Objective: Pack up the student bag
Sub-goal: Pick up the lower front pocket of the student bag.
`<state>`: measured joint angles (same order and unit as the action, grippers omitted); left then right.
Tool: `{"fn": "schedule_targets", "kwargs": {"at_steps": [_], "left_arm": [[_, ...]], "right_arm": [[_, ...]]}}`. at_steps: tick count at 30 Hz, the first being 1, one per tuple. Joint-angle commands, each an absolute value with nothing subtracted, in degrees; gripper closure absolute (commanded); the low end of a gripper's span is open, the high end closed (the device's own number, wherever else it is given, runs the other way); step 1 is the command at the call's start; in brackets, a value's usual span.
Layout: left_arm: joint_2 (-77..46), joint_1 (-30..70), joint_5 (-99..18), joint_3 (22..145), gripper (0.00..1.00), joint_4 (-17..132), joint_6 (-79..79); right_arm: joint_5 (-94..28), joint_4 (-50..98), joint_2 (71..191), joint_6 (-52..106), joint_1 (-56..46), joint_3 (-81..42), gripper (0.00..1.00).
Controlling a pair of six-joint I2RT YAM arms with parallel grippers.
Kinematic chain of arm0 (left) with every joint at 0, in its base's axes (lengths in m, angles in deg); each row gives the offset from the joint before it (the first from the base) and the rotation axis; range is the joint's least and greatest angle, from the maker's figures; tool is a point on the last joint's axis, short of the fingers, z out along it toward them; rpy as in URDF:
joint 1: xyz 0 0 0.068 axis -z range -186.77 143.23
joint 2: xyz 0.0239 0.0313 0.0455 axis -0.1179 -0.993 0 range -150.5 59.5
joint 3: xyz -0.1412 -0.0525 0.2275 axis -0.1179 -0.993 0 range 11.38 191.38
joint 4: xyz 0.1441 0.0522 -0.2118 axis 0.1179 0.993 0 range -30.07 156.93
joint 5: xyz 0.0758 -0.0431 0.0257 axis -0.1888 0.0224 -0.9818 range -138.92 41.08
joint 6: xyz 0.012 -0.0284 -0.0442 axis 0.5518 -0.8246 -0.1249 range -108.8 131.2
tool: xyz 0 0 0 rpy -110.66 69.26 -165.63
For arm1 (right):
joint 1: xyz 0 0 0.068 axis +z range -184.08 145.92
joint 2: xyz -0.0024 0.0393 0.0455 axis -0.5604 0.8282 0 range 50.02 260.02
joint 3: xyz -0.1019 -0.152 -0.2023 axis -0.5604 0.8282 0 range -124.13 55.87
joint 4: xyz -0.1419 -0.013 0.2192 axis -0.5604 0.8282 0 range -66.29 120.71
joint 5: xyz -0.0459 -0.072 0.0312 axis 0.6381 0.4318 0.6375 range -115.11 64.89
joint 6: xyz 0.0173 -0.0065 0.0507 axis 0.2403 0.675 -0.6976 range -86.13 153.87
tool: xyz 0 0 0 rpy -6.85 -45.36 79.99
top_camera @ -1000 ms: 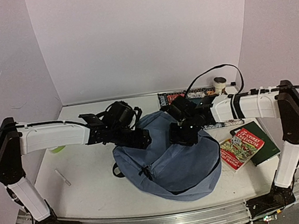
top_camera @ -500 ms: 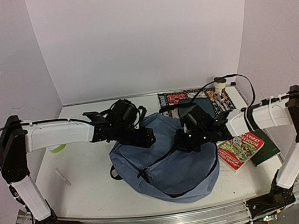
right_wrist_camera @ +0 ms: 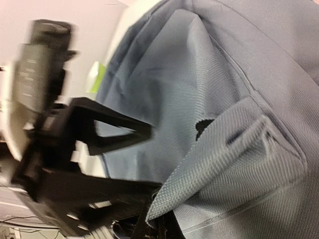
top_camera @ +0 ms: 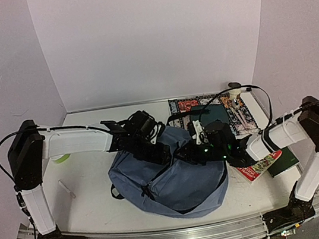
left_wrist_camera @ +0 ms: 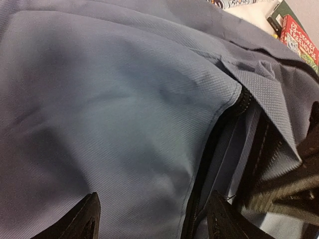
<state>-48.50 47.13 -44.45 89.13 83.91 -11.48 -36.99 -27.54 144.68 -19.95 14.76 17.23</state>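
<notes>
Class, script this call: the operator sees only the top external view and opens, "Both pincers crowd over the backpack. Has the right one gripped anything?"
Observer: Yes; the right wrist view shows the right pincer shut on a fold of the student bag.
Operator: And the left pincer?
Observer: Its wrist view shows the left pincer open, its fingers apart over bag fabric, pinching nothing.
Operator: Is the zipper visible there?
Observer: Yes; a black zipper runs along the edge of the bag's opening.
</notes>
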Motion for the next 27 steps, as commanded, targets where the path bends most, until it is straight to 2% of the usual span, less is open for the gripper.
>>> {"fn": "schedule_targets", "kwargs": {"at_steps": [1,11,14,18,24,27], "left_arm": [[-50.5,48.4,-46.8,92.3,0.25,86.4,-9.8],[-53.9,49.1,-50.9,91.6,0.22,87.1,-9.3],[-54.7,49.2,-54.7,90.9,0.26,87.4,-10.2],[-54.9,49.2,-58.8,90.5,0.42,88.4,-10.6],[-51.8,49.2,-60.2,90.7,0.79,88.6,-9.9],[-50.5,49.2,-61.2,91.0,0.90,89.0,-9.6]], "right_arm": [[-39.1,-39.9,145.6,-18.9,14.8,17.3,1.00],[-39.8,-38.3,146.8,-17.9,14.8,16.3,1.00],[-38.6,-34.5,146.1,-16.9,14.8,15.8,1.00],[-35.9,-27.3,144.7,-14.7,14.8,14.8,1.00],[-33.5,-19.4,143.3,-12.1,14.8,13.1,1.00],[-32.5,-17.1,143.0,-11.4,14.8,12.6,1.00]]}}
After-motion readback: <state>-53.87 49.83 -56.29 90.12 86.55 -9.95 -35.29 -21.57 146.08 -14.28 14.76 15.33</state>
